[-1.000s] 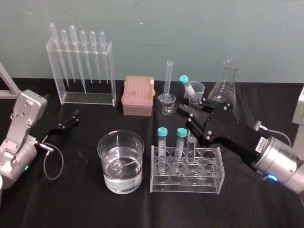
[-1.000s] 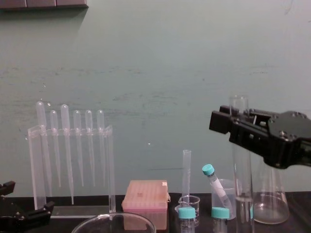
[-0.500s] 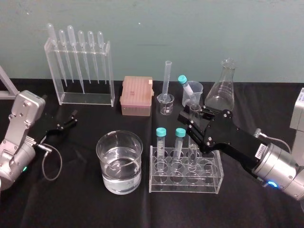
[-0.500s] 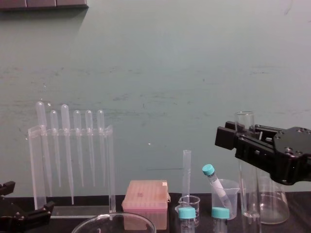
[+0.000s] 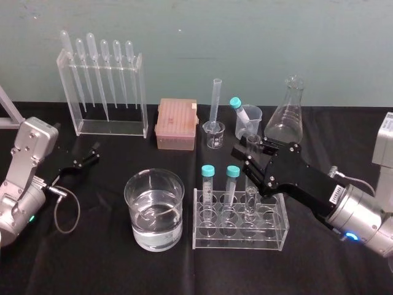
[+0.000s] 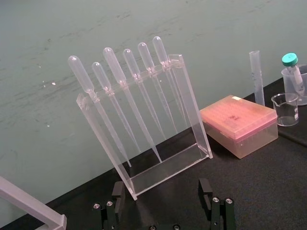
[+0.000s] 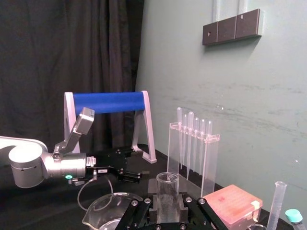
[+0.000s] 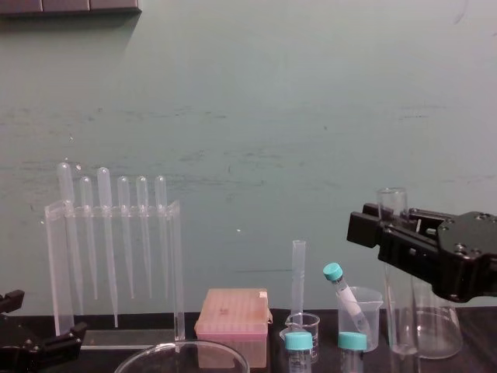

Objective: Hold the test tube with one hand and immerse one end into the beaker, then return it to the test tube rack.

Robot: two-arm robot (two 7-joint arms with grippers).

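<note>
Right end effector (image 5: 249, 161): I am clamping the long clear glass test tube (image 5: 250, 200).
Tube: being lowered into the clear plastic rack (image 5: 239, 238).
Left end effector (image 5: 89, 158): resting open, far left.

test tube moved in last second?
Yes. Chest view: the test tube, shut in the right gripper, has dropped; its mouth sits lower against the fixed conical flask, heading into the test tube rack; the left gripper is parked at left.

Black jaws, silver wrist (image 5: 361, 216), blue ring (image 5: 350, 235)
</note>
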